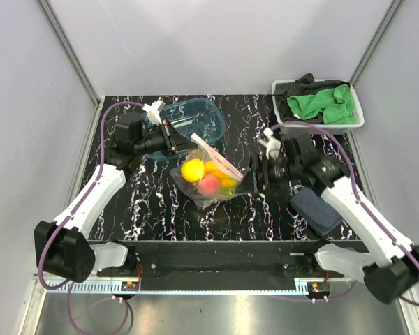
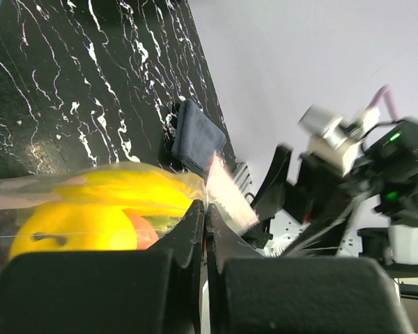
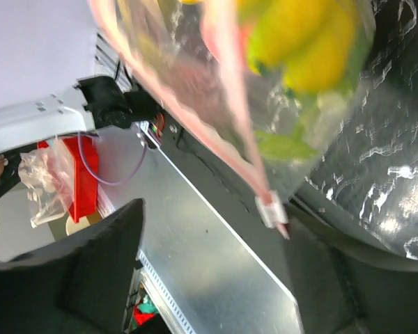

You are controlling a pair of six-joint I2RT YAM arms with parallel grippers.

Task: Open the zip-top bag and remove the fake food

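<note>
Top external view is showing the bag (image 1: 208,183) at mid-table (image 1: 153,209), held up between the two arms, with its pink zip strip (image 1: 220,157) running along the raised edge. The left gripper (image 1: 187,143) is pinching the strip's far end, and its wrist view is showing the jaws pressed together on the plastic edge. The right gripper (image 1: 255,179) is sitting at the strip's near end with its fingers (image 3: 76,271) spread wide. The white slider (image 3: 272,209) is hanging between them, unclamped. The lemon (image 1: 192,169), the peach (image 1: 209,185) and the banana (image 1: 227,183) are all sitting inside the bag. No food is lying out on the table or in the blue tray (image 1: 206,115). Whether the strip is parting anywhere, I cannot tell. By my judgement the task is only beginning: opening the bag and taking out every piece are both remaining.
</note>
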